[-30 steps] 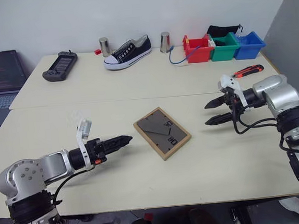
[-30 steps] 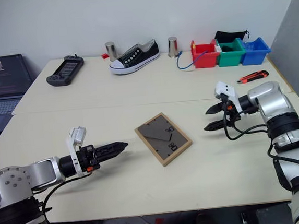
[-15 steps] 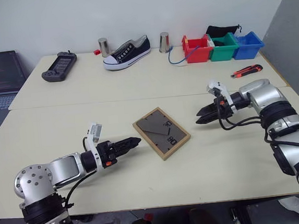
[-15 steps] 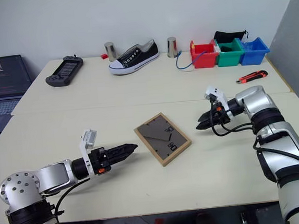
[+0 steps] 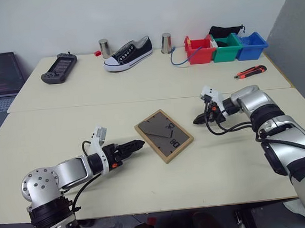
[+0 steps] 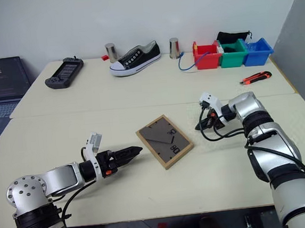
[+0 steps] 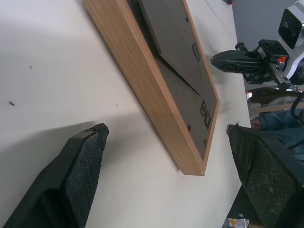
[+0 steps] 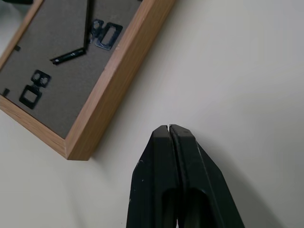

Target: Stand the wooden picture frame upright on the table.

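The wooden picture frame (image 5: 164, 135) lies flat on the table (image 5: 236, 154), back side up, so we see its dark grey backing and folded stand rather than the picture. It sits near the middle of the front section, just forward of the seam, turned at a slant: its long axis runs from the far left corner down to the near right corner as we look over our arms.

Our left gripper (image 5: 135, 145) hovers low over the table just beside the frame's near left edge, fingers spread wide and grasping nothing; in the left wrist view the frame's long wooden side runs across between its two fingers (image 7: 80, 161), which bracket the near corner without touching it. Our right gripper (image 6: 200, 126) sits off the frame's right corner, pointing toward it, fingers pressed together on nothing; in the right wrist view the clenched tips (image 8: 169, 137) aim at bare table just beside that corner.

We judge the left gripper to be the nearer one and better placed to take an edge, while the right, closed to a point, looks suited to prying or steadying the opposite corner. The frame lies between the two, to the right of the left claw and to the left of the right
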